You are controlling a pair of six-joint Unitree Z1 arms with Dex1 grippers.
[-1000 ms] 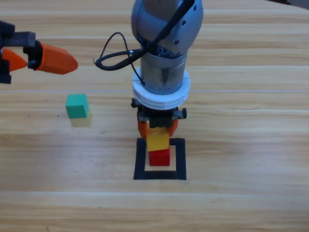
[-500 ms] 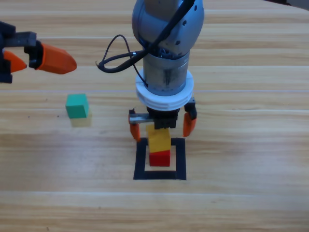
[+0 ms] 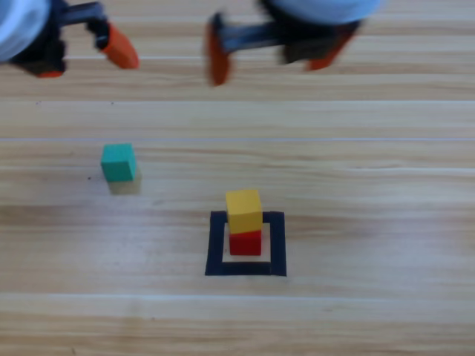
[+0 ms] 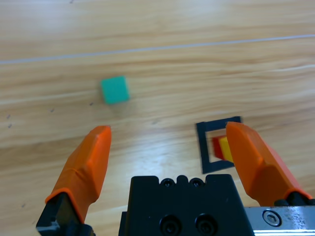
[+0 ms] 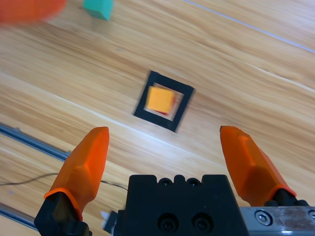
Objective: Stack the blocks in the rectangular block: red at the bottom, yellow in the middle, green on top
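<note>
Two of the three stacking steps look done. The small matte red cube (image 3: 245,242) sits inside the flat rectangle outlined in black tape (image 3: 215,245) on the wooden surface (image 3: 371,222), and the small matte yellow cube (image 3: 243,210) rests squarely on top of it, touched by neither arm. From the right wrist view the yellow cube (image 5: 161,100) nearly covers the red one, a thin red sliver showing at one edge, so the pair seems well aligned.

The right end effector (image 3: 271,41) is high at the top edge of the high view, well apart from the stack, with its orange jaws spread wide and empty. The left end effector (image 3: 85,44) is at the top left, also wide and holding nothing; its wrist view looks down on the small matte teal-green cube (image 4: 114,89), which lies between the two jaws in that picture but well below them.

The green cube (image 3: 119,162) lies alone on the surface, left of the taped rectangle and well apart from it. The step in hand, as I judge it, is fetching this last cube. The left arm seems best placed: it would need to descend, straddle the cube squarely, close on it, lift clear above the yellow cube, and set it down gently so the two-cube column is not nudged.
</note>
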